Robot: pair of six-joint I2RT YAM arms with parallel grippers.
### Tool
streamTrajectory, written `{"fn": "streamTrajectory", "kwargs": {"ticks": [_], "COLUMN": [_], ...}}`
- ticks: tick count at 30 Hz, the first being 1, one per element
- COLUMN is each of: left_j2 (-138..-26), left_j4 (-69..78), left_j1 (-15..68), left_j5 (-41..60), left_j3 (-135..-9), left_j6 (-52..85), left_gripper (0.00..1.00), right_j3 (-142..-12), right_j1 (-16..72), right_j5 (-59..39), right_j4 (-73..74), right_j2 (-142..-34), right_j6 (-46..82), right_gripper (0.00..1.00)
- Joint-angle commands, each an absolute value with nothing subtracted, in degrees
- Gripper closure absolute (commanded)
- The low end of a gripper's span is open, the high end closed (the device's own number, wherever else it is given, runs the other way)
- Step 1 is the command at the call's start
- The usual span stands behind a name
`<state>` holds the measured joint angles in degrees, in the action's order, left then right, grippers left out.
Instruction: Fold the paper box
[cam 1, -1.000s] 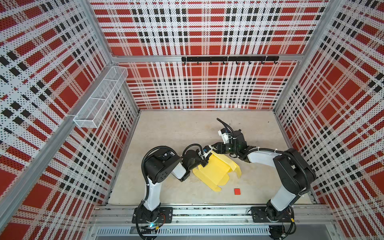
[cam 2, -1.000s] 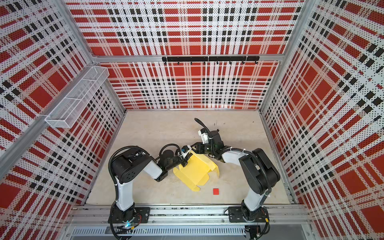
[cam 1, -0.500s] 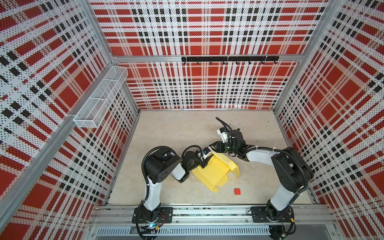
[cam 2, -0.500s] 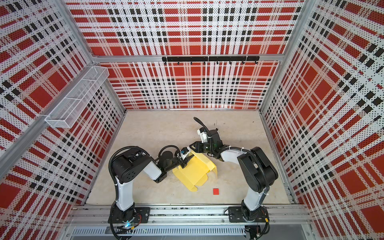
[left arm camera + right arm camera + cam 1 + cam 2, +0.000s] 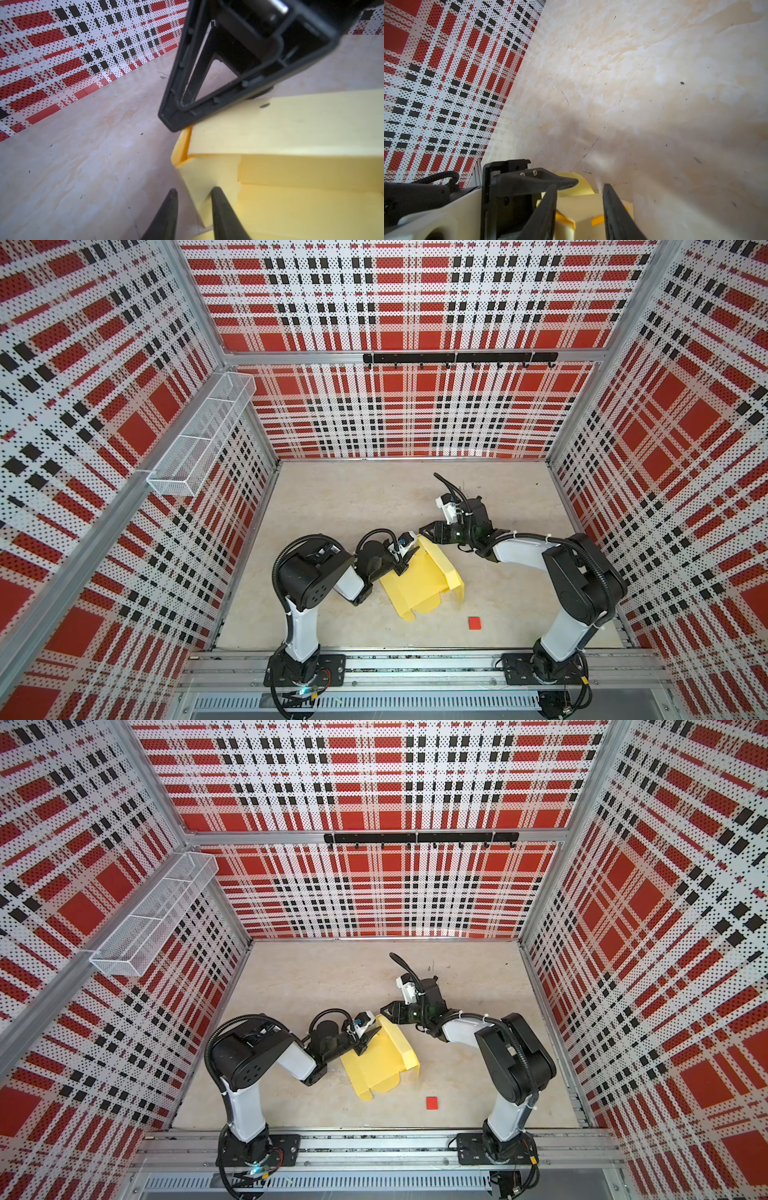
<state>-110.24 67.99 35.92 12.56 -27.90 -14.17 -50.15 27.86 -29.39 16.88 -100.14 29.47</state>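
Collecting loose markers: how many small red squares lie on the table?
1. The red square lies on the table near its front edge, right of the paper box, apart from it. Others could hide under the box.

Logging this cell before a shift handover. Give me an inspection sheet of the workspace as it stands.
Surface: pale marbled tabletop, scuffed, dark specks.
Job's things: paper box partly folded, panels raised.
Clutter: small red square, apart from the box.
Grippers: left gripper jaws apart astride a card wall; right gripper jaws apart at the box's far edge, grip unclear.
Cables: black cable loops at both wrists.
Surroundings: plaid walls, wire basket, hook rail.
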Motion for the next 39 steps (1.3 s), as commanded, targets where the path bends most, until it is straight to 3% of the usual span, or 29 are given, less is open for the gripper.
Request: {"fn": "streamTrajectory", "kwargs": {"ticks": [1,7,12,20,31,35,39], "left_j2": [-110.0,-111.4,-112.4,-111.6,-112.0,-111.1,-112.2], "left_j4": [68.1,68.6,68.0,59.4,57.8,57.5,57.4], "left_j1": [35.8,37.2,38.2,38.3,39.7,40.4,40.6], "left_j5": [13.1,11.5,9.9,10.0,10.2,8.2,7.4], "left_j3": [-29.0,-31.2,-33.0,-37.5,-38.4,-38.2,-38.2], "left_j6": [-13.5,-12.5,-11.0,-10.0,-12.4,-12.5,-12.1], "left_gripper": [0.74,0.8,0.8,0.65,0.94,0.92,0.81], "right_j3": [-48.8,-48.3,-47.7,-47.1,-47.4,-46.4,-45.7], "right_j1": [27.5,27.5,27.5,27.5,27.3,26.9,26.9], "right_j5": [-28.3,-28.4,-27.8,-30.3,-32.3,-32.1,-31.3], "right_j4": [14.9,15.1,14.4,17.3,17.2,17.8,16.3], "right_j2": [-103.1,-102.8,-102.4,-102.7,-102.7,-101.1,-99.6], "right_j6": [29.0,29.5,29.1,29.3,28.8,30.1,29.3], "right_gripper": [0.64,0.64,0.64,0.65,0.65,0.63,0.61]}}
